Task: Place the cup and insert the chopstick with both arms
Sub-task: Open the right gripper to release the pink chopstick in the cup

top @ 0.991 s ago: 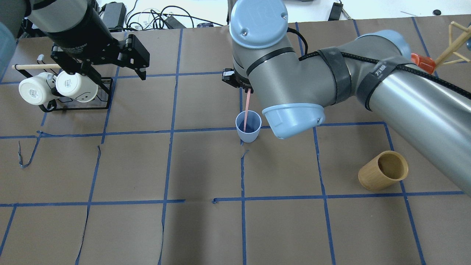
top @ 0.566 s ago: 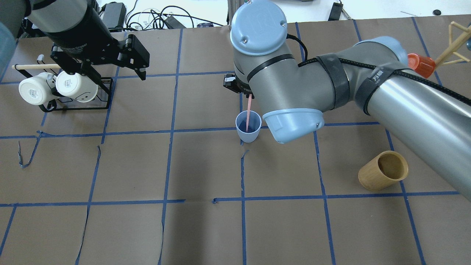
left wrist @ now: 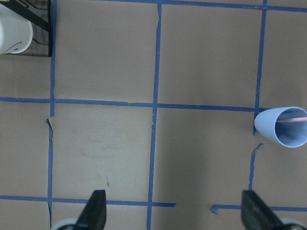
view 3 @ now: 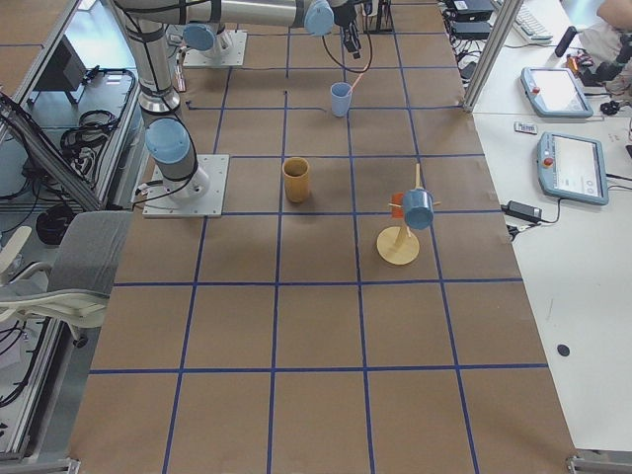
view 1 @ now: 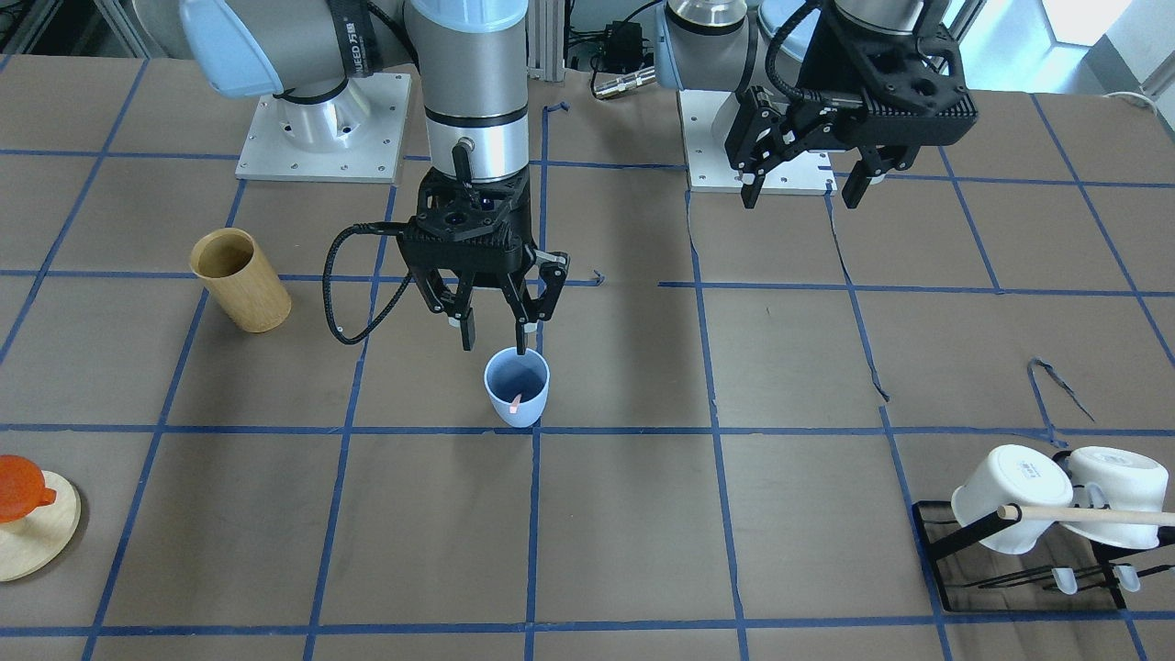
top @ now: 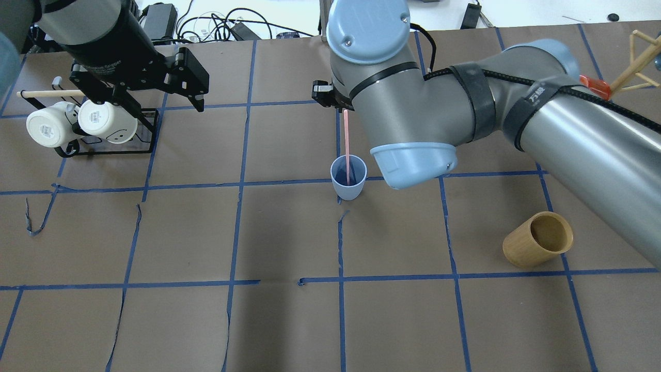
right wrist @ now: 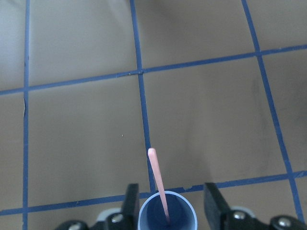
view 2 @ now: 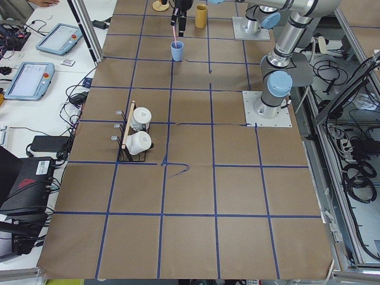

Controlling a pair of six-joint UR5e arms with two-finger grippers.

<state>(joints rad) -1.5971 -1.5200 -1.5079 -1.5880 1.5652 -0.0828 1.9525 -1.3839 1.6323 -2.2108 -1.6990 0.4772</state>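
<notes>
The pale blue cup (view 1: pixel 501 397) stands upright on the table near a blue tape crossing; it also shows in the overhead view (top: pixel 349 191). The pink chopstick (top: pixel 346 144) stands in it, leaning against the rim, with its tip free in the right wrist view (right wrist: pixel 152 154). My right gripper (view 1: pixel 494 341) hovers well above the cup, partly open, with its fingers (right wrist: pixel 214 201) near the top of the chopstick and touching nothing. My left gripper (view 1: pixel 800 197) is open and empty, high up near the mug rack; the left wrist view shows the cup (left wrist: pixel 279 127) far to its right.
A tan wooden holder (top: pixel 537 240) stands on my right side. A black rack with white mugs (top: pixel 82 124) and a wooden rod is at the far left. A wooden stand with an orange cup (view 1: pixel 23 509) is at the far right.
My right wrist dipped toward the cup, then drew up and back, so more of the pink chopstick now shows above the cup. The cup and my left arm have not moved.
</notes>
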